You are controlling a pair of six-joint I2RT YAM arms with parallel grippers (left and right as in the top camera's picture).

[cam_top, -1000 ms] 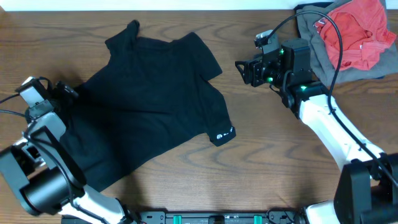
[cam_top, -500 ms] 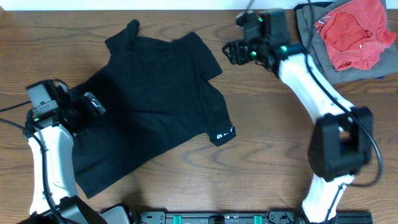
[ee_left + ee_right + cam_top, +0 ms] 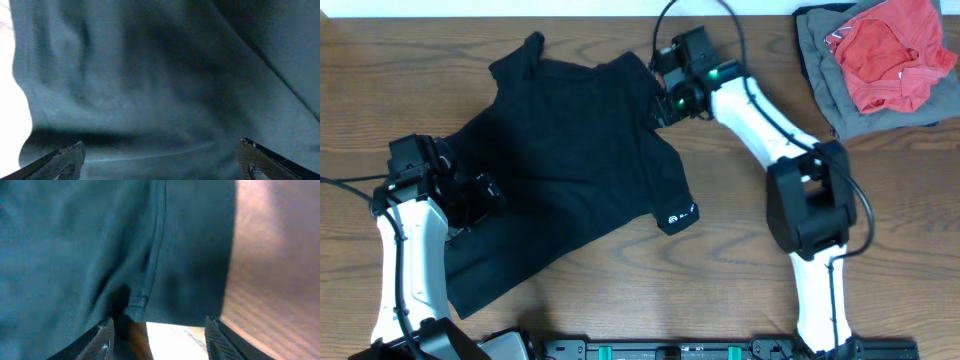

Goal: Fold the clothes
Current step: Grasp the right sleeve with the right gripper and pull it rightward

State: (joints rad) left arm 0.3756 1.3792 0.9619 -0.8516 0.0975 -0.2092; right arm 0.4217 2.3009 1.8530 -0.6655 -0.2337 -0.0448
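The clothes, a black T-shirt, lie spread on the wooden table with a white logo patch at the hem's right corner. My left gripper hovers over the shirt's left part. In the left wrist view dark fabric fills the frame and the left gripper stands wide open just above it. My right gripper is at the shirt's upper right sleeve. In the right wrist view the right gripper is open, and the sleeve's hem hangs just ahead of its fingers.
A red garment lies on a grey garment at the table's far right corner. Bare wood runs along the right and front of the shirt.
My right arm has swung left from beside the garment pile to the shirt's sleeve, its jaws narrowing a little. My left arm has moved right, onto the shirt.
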